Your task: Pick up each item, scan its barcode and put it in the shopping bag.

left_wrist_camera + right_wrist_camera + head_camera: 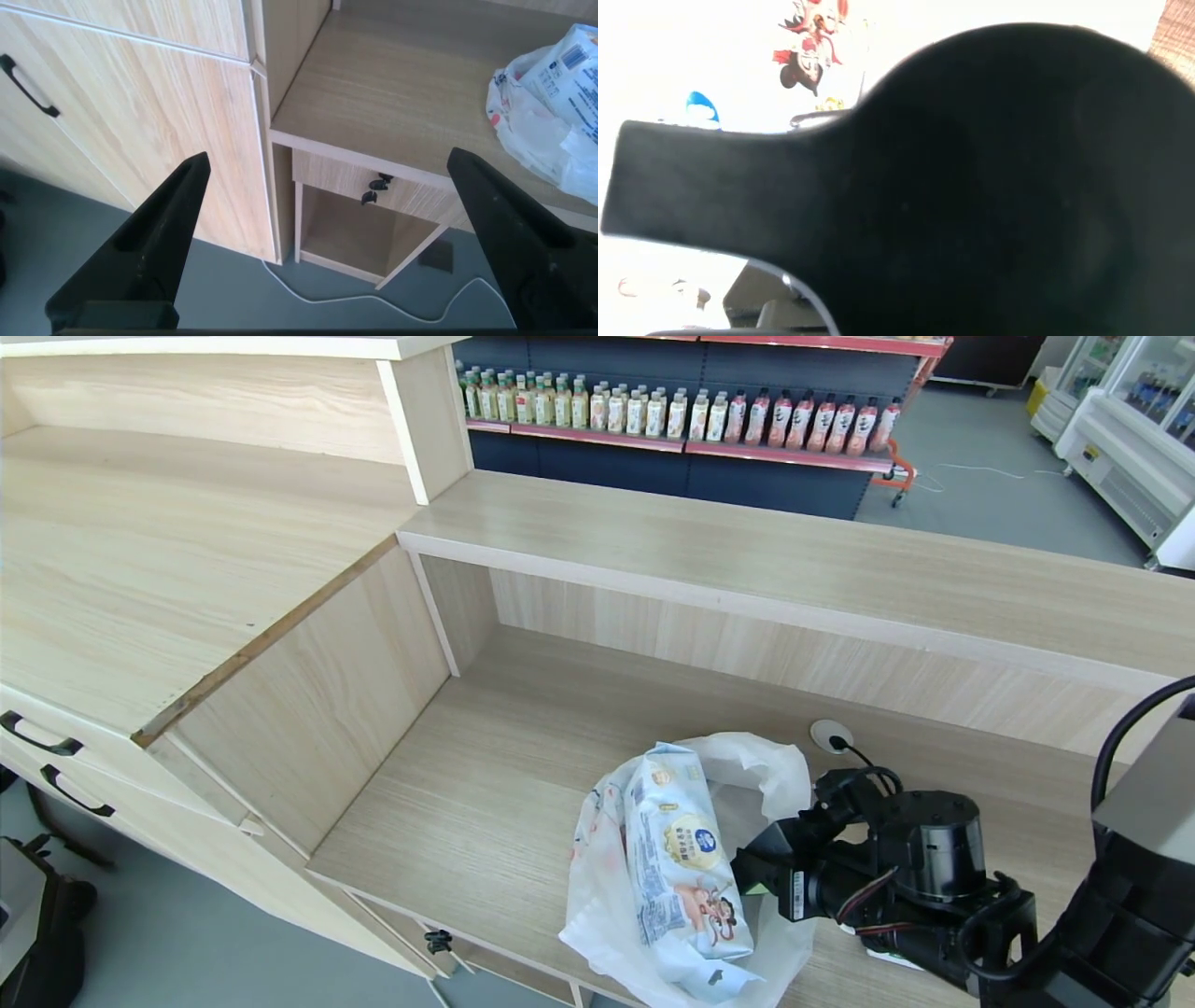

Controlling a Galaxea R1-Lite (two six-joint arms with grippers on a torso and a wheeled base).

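The soft pack [686,859] with printed pictures stands tilted inside the white plastic shopping bag [767,773], and its upper end comes out of the bag's mouth. The bag lies on the low wooden counter [485,784], near the front edge. The right gripper [752,877] is just beside the pack, at the bag's opening; if it holds something, I cannot tell. The left gripper [329,157] hangs over the grey floor in front of the counter, its jaws spread wide, with nothing between them. Behind the bag, a black cable goes into a round grommet [830,735].
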